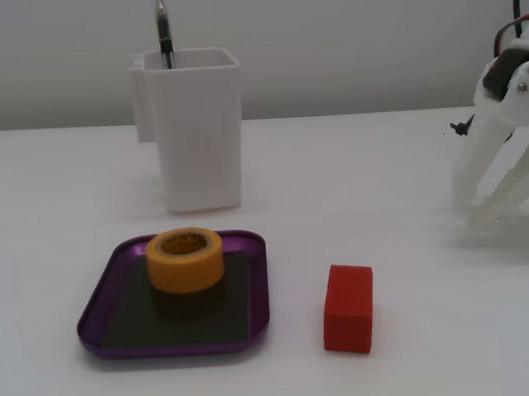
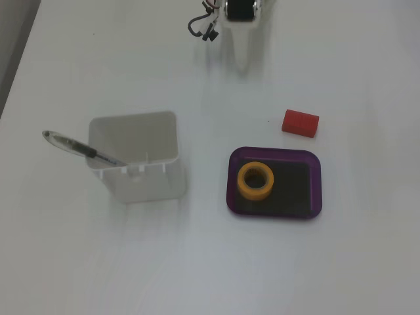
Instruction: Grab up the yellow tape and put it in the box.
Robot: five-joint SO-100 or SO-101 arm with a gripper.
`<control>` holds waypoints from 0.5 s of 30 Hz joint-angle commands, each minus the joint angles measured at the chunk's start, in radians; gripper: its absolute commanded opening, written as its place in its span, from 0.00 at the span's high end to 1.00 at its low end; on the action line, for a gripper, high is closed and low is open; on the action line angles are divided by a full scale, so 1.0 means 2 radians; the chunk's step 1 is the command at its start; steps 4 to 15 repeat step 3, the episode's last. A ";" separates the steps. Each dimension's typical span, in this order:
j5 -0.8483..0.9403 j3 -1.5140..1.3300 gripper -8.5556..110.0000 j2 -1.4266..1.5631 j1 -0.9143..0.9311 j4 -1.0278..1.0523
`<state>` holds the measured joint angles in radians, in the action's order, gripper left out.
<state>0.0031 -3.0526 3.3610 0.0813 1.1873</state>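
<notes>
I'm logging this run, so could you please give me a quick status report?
White two-finger gripper empty, apart from everything. Yellow tape roll flat inside purple metal tray. Nothing obstructing.

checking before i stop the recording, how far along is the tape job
It looks done: the yellow tape lies flat inside the purple tray, toward its left end in the top-down fixed view. Nothing is in hand; the gripper stands off to the right in the front fixed view, apart from the tray, fingers closed and empty. The red block sits outside the tray. Nothing seems left.
</notes>
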 commanded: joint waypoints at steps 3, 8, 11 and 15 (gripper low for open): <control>0.001 0.000 0.93 0.031 0.001 -0.007; 0.001 0.000 0.93 0.031 0.001 -0.007; 0.001 0.000 0.93 0.031 0.001 -0.007; 0.001 0.000 0.93 0.031 0.001 -0.007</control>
